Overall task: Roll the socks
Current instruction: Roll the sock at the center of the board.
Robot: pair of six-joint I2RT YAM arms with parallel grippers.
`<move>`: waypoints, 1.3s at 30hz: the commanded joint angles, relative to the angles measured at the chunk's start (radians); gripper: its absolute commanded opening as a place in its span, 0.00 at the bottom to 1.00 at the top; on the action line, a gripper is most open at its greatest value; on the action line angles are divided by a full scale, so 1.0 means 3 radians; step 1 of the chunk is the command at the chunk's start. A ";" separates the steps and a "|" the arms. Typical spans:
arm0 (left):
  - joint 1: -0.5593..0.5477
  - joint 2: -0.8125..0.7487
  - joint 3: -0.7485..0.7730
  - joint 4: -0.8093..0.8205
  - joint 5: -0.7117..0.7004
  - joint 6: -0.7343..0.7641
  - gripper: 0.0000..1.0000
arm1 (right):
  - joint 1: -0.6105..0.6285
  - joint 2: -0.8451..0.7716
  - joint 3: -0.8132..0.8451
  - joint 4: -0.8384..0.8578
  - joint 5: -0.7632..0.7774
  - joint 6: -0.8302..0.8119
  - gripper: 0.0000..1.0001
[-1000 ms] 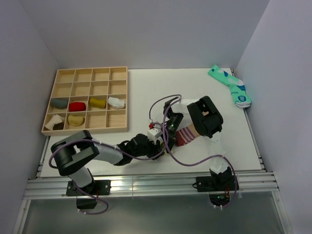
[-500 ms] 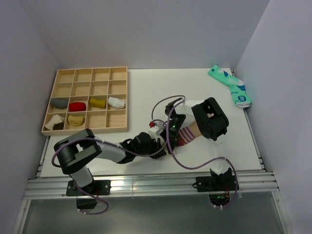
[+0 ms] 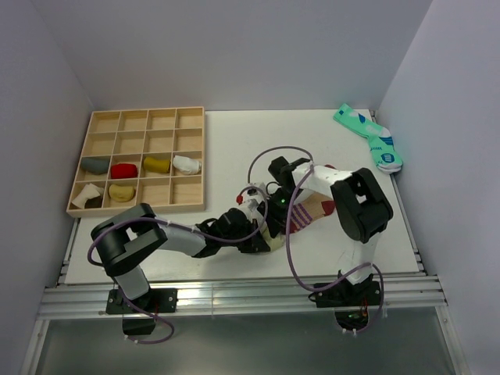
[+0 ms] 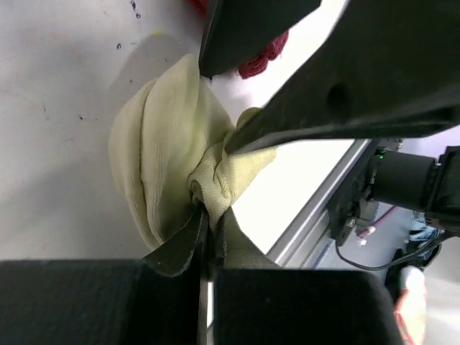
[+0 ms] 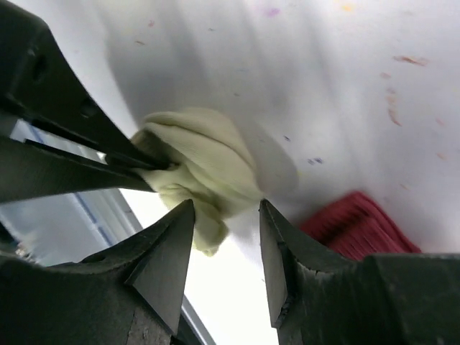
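The pale olive-green sock (image 4: 162,162) lies bunched into a small bundle on the white table. My left gripper (image 4: 208,215) is shut on a fold of its fabric at the near side. My right gripper (image 5: 226,205) stands open just over the same bundle (image 5: 205,162), with one finger on each side and neither pressing it. The tan sock with purple stripes (image 3: 306,212) lies right beside the bundle, and its maroon end (image 5: 356,226) shows at the right finger. From above, both grippers meet at the table's front middle, the left gripper (image 3: 260,232) below the right gripper (image 3: 275,211).
A wooden compartment tray (image 3: 204,160) stands at the back left and holds several rolled socks (image 3: 125,170). A pair of teal socks (image 3: 371,141) lies at the back right corner. The table's front metal rail (image 4: 323,208) runs close in front of the bundle.
My left gripper has closed on the pale sock. My right gripper has opened and let go of it, and the right arm's elbow has swung to the right.
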 commanded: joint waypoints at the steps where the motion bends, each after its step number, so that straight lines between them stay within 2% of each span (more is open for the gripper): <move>1: -0.0029 0.0035 -0.0023 -0.0372 0.0304 -0.0267 0.00 | -0.0080 -0.0255 -0.0032 0.0379 0.0129 0.0047 0.49; 4: 0.0037 0.0019 -0.0140 -0.0265 0.0416 -0.0451 0.00 | -0.0151 -0.0424 -0.0094 0.0425 0.0108 0.0022 0.50; 11: 0.0231 -0.0068 -0.0146 -0.0474 0.0601 -0.0661 0.00 | -0.0402 -0.0868 -0.0308 0.0461 -0.0024 -0.0193 0.52; 18: 0.0441 0.0045 0.0115 -0.0795 0.1040 -0.0738 0.00 | -0.0397 -0.1635 -0.0824 0.0603 -0.0081 -0.0816 0.54; 28: 0.0594 0.0224 0.0365 -0.1036 0.1317 -0.0677 0.00 | 0.0354 -0.2770 -0.1811 0.1319 0.0480 -0.1021 0.58; 39: 0.0630 0.0372 0.0371 -0.0832 0.1450 -0.0743 0.00 | 0.1090 -0.2914 -0.2093 0.1698 0.0849 -0.0950 0.61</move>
